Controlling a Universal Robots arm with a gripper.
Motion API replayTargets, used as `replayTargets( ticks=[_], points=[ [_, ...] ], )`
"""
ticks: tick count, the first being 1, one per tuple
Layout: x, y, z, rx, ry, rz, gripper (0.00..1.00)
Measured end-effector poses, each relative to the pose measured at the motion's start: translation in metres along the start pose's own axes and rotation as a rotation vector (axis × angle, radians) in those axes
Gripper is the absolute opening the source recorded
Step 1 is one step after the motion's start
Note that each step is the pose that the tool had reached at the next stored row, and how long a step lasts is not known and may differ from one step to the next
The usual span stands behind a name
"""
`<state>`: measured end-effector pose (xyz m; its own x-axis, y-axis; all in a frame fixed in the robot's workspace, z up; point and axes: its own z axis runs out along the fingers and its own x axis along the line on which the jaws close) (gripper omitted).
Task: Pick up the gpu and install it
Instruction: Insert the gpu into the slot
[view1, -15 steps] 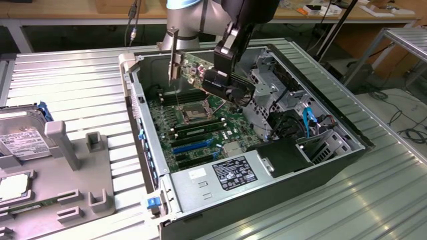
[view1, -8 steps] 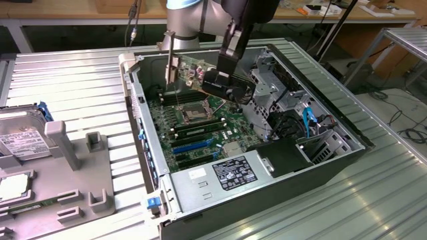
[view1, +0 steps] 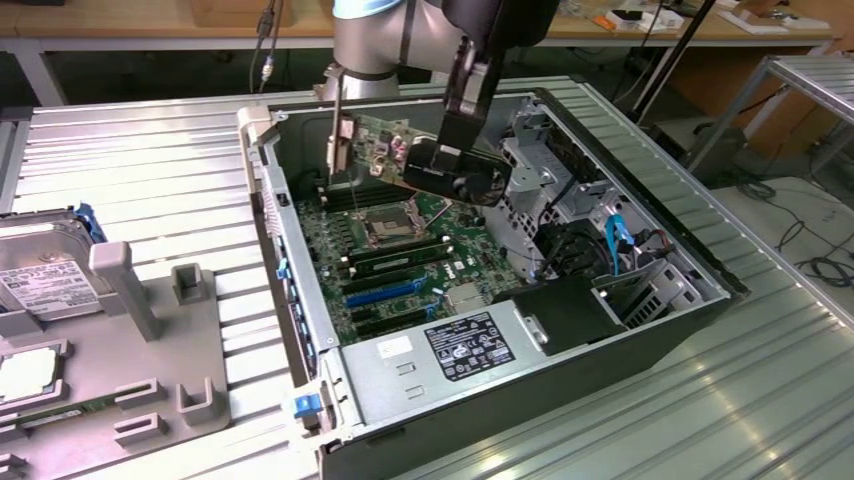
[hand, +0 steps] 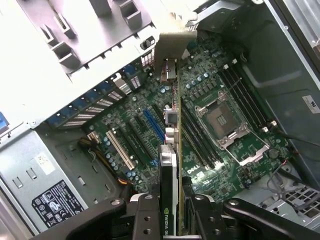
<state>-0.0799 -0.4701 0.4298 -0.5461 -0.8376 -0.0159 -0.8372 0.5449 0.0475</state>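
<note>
Because the computer case lies open on its side on the ribbed metal counter, its motherboard faces up and the slots can be reached from above. A grey holding fixture with a hard drive sits on the exterior view's left, well apart from the work. The gpu hangs over the far part of the board. It is held on edge with its silver bracket toward the case's rear wall, probably so the connector edge points down at the slots, and it appears clear of the board. The end effector is partly closed, its fingers clamped on the card's two faces.
</note>
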Motion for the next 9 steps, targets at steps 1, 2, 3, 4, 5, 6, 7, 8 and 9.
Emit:
replayTargets(
  ticks=[1, 2, 3, 4, 5, 6, 7, 8, 9],
  points=[
    [0.0, 0.0, 0.0, -0.0001, 0.0004, -0.008, 0.27],
    [0.0, 0.0, 0.0, -0.0005, 0.0013, -0.028, 0.27],
    [0.0, 0.0, 0.0, -0.0006, 0.002, -0.042, 0.27],
    [0.0, 0.0, 0.0, -0.0009, 0.0027, -0.056, 0.27],
    [0.0, 0.0, 0.0, -0.0011, 0.0032, -0.067, 0.27],
    [0.0, 0.0, 0.0, -0.0013, 0.0039, -0.08, 0.27],
    [0.0, 0.0, 0.0, -0.0014, 0.0044, -0.091, 0.27],
    [0.0, 0.0, 0.0, -0.0016, 0.0047, -0.099, 0.27],
    [0.0, 0.0, 0.0, -0.0017, 0.0053, -0.11, 0.27]
  ],
)
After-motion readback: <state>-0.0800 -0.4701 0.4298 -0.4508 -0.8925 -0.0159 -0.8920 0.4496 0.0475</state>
